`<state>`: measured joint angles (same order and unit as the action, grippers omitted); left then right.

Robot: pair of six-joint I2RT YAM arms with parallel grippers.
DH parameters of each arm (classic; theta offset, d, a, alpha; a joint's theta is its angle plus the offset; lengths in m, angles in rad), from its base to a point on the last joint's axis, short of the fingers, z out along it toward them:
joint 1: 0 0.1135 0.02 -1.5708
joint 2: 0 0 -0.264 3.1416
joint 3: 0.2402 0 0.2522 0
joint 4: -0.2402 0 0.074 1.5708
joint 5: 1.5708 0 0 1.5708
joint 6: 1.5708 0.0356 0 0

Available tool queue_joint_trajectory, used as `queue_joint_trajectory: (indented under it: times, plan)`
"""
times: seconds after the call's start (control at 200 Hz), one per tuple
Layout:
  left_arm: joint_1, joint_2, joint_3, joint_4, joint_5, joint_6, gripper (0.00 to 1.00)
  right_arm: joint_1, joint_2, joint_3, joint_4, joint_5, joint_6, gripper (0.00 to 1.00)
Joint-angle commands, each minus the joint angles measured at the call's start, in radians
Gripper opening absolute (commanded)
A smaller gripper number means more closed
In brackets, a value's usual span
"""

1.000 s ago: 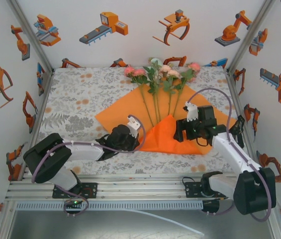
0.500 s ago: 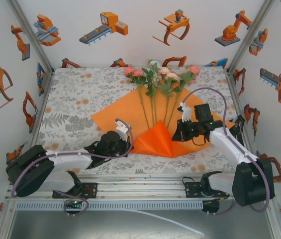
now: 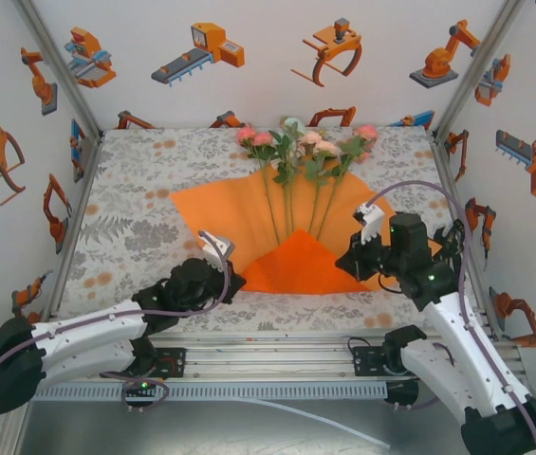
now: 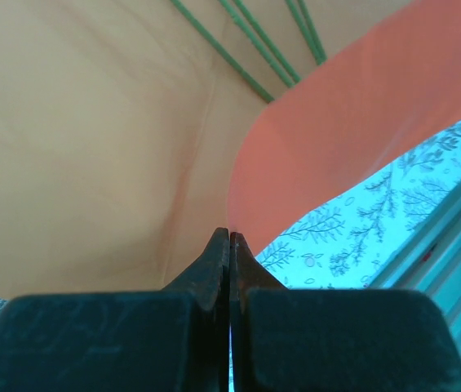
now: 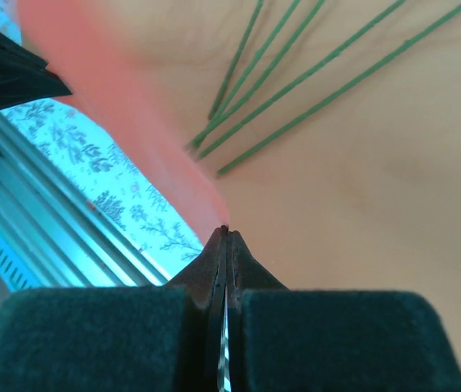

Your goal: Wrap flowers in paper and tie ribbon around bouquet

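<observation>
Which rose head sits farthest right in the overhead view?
The lone pink rose head at the right end of the flowers; the other pink heads cluster at the left end, with paler ones between.

Bright, even light; soft-focus wrist close-ups

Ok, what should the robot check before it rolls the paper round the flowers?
1. The left gripper is shut on the paper edge: ok.
2. The right gripper is shut on the paper edge: ok.
3. The flowers lie on the paper, heads past its far edge: ok.
4. The stems end under the near fold: ok.
5. The paper sides are wrapped over the stems: not ok, they lie flat.
6. Both grips are firm enough to pull: cannot tell.
</observation>
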<state>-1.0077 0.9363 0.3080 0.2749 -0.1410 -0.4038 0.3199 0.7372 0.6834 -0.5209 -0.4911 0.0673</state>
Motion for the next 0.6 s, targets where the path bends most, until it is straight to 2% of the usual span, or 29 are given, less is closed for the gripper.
queue_joint_trajectory:
  times: [0.0,0.25,0.456,0.516,0.596]
  plan:
    - [0.001,0.040,-0.009,0.023,-0.059,-0.013,0.00,0.007,-0.010,-0.025,0.010,0.118,-0.014,0.00]
    - [0.019,0.173,0.006,0.152,-0.094,-0.031,0.00,0.006,0.092,-0.065,0.114,0.288,-0.011,0.00]
    - [0.029,0.303,0.050,0.224,-0.074,-0.028,0.00,0.004,0.213,-0.050,0.147,0.292,-0.004,0.00]
    - [0.030,0.331,0.056,0.232,-0.094,-0.038,0.01,0.004,0.215,-0.034,0.135,0.282,0.018,0.11]
    - [0.034,0.362,0.067,0.233,-0.152,-0.061,0.14,0.004,0.195,-0.016,0.106,0.309,0.065,0.34]
